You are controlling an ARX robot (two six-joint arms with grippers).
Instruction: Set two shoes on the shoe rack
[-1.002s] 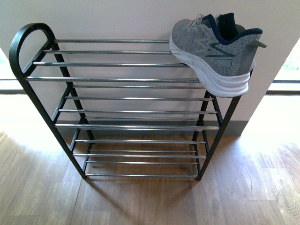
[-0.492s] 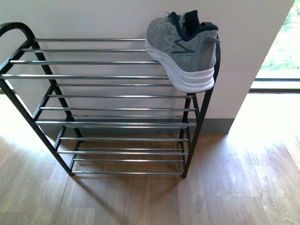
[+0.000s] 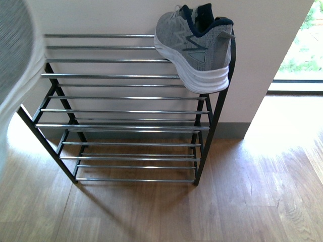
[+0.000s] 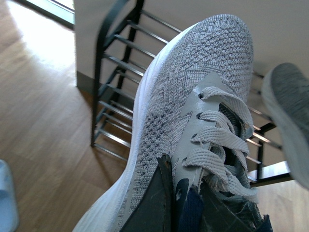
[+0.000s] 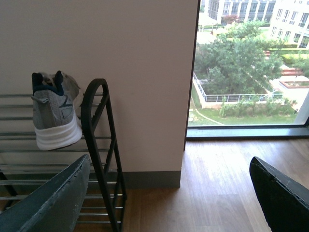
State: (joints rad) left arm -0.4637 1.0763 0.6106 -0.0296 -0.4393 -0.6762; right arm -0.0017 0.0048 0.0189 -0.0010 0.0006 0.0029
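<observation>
A cream wall [image 3: 101, 15] fills the back of the room, with a dark skirting strip where it meets the wood-plank floor [image 3: 242, 201]. To the right of the wall a tall window [image 5: 251, 63] looks out on trees, a lawn and buildings, and daylight falls in a bright patch on the boards beside it.

The shoe rack [image 3: 121, 76] stands on the floor against the wall, a black frame with several tiers of chrome rods. The lower tiers hold nothing. At the right end of the top tier sits the shelved sneaker [image 3: 194, 45], grey knit with a navy collar and white sole, toe toward the wall and heel jutting past the front rod.

The held sneaker [image 4: 193, 82], its match, is up in the air near the left end of the rack; in the front view it is a grey and white blur at the left edge. The left claw [image 4: 186, 193] is clamped on it at the collar and tongue, dark fingers [image 4: 149, 208] either side of the laces, toe pointing toward the rack.

The right claw [image 5: 170, 164] is spread wide and holds nothing, off the rack's right end and aimed at wall and window.

A pale blue slide [image 4: 6, 203] lies on the floor, barely in the left wrist view.
</observation>
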